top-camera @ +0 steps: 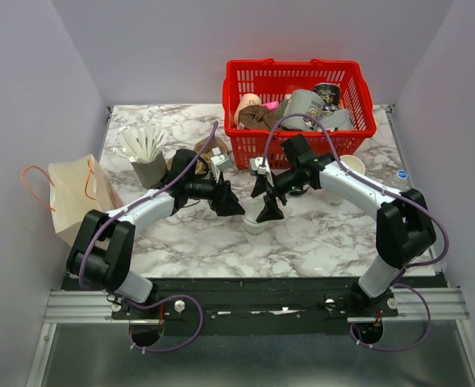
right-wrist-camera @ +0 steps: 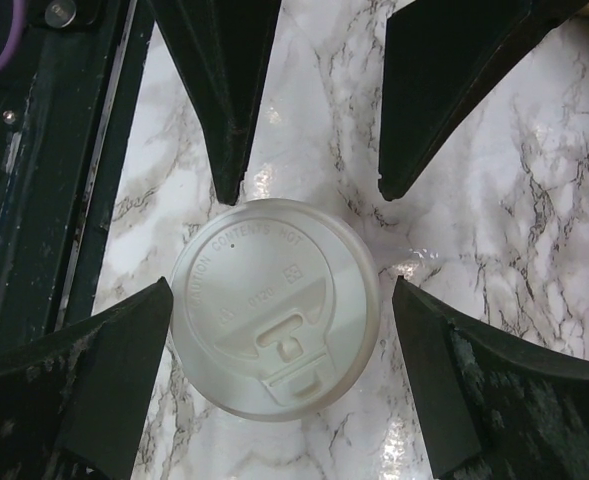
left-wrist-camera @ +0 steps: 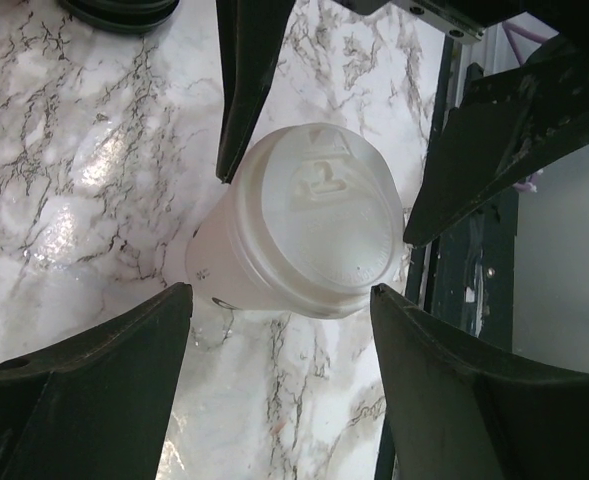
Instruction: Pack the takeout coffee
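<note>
Takeout coffee (right-wrist-camera: pixel 274 320) stands upright on the marble worktop (top-camera: pixel 189 242), about mid-worktop, lid on, sip tab and raised lettering showing from above. It sits nearer than the red basket (top-camera: pixel 293 66) and well apart to the right of the brown paper bag (top-camera: pixel 74 201), which stands at the left edge of the worktop with its orange handles up. Both arms reach in over the cup from opposite sides. Left fingers (left-wrist-camera: pixel 94 390) are spread apart, one on either side of the cup, with the lid between the tips; cannot tell whether either tip touches. Right fingers (right-wrist-camera: pixel 84 390) are likewise spread apart and straddle the lid; one tip lies right at the lid rim, contact not certain. Each wrist view also shows the other arm's dark fingers coming in from the top of the frame, so four tips ring the cup. Neither pair is clamped on it. The basket, at the far side right of centre, holds a jumble of items. A grey holder of white sticks (top-camera: pixel 147 157) stands far left of the cup. A lidless white cup (top-camera: pixel 352 165) shows just right of the right arm, beside the basket's near right corner.
</note>
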